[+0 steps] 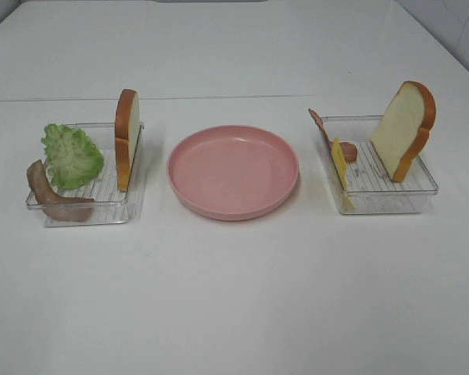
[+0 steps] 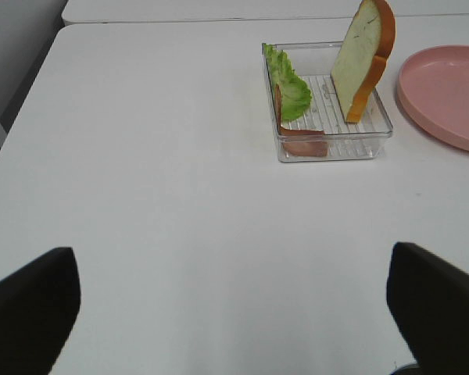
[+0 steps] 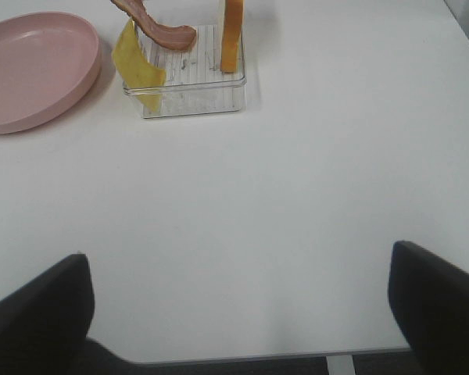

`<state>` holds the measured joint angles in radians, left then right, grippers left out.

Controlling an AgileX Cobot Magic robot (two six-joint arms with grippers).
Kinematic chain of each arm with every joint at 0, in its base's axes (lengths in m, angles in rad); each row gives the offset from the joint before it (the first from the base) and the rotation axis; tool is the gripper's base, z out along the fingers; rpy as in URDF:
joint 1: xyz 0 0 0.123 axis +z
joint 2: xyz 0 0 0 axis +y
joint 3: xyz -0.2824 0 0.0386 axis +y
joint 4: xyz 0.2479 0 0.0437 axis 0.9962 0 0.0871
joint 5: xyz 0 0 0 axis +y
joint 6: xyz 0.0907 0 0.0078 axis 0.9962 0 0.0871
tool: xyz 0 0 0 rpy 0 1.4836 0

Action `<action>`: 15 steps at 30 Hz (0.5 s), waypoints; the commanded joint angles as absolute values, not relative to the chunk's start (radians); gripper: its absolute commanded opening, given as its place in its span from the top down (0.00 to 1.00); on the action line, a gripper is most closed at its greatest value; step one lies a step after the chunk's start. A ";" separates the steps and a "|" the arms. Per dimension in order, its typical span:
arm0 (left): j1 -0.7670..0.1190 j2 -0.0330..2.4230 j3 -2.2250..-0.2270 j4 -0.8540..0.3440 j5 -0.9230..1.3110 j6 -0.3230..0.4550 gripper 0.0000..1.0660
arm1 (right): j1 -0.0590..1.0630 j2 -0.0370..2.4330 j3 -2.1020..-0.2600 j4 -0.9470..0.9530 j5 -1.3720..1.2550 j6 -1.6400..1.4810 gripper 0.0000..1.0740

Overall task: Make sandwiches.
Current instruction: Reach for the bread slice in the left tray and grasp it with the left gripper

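- Sandwiches (image 1: pixel 406 117) are unassembled: their loose parts are split between two clear trays, one at 9 o'clock and one at 3 o'clock of a pink plate.
- White table (image 1: pixel 234 297) carries everything.
- Left gripper (image 2: pixel 228 258) hangs over bare tabletop with its claw spread wide and nothing between the fingers; the left tray lies well apart from it.
- Right gripper (image 3: pixel 236 254) is likewise spread wide and empty over bare tabletop.
- Round pink plate (image 1: pixel 233 172) sits between the trays with nothing on it.
- Left tray (image 1: pixel 94 212) holds bread, lettuce and bacon.
- Right tray (image 1: pixel 391 201) holds bread, cheese and bacon.
- Right bread slice (image 1: pixel 399 141) stands tilted on its crust at that tray's 3 o'clock side.
- Left bread slice (image 1: pixel 126 141) stands on edge against its tray's 3 o'clock wall.
- Lettuce leaf (image 1: pixel 72 155) stands at the left tray's 10 o'clock side.
- Left bacon strip (image 1: pixel 53 199) curls at the 7 o'clock corner.
- Right bacon strip (image 1: pixel 322 125) pokes over the 10 o'clock corner.
- Cheese slice (image 1: pixel 341 168) leans on the 9 o'clock wall.
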<state>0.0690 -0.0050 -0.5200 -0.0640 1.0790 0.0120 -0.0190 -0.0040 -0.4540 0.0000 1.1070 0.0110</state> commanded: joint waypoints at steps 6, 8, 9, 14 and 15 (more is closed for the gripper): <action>0.064 -0.019 -0.517 -0.074 1.076 0.013 0.05 | -0.025 -0.036 -0.451 0.006 1.099 0.012 0.08; 0.064 -0.019 -0.517 -0.074 1.076 0.013 0.05 | -0.025 -0.036 -0.451 0.006 1.099 0.012 0.08; 0.064 -0.019 -0.517 -0.074 1.076 0.013 0.05 | -0.025 -0.036 -0.451 0.006 1.099 0.012 0.08; 0.064 -0.013 -0.517 -0.074 1.076 0.015 0.05 | -0.025 -0.036 -0.451 0.006 1.099 0.012 0.08; 0.064 0.000 -0.517 -0.074 1.078 0.016 0.05 | -0.025 -0.036 -0.451 0.006 1.099 0.012 0.08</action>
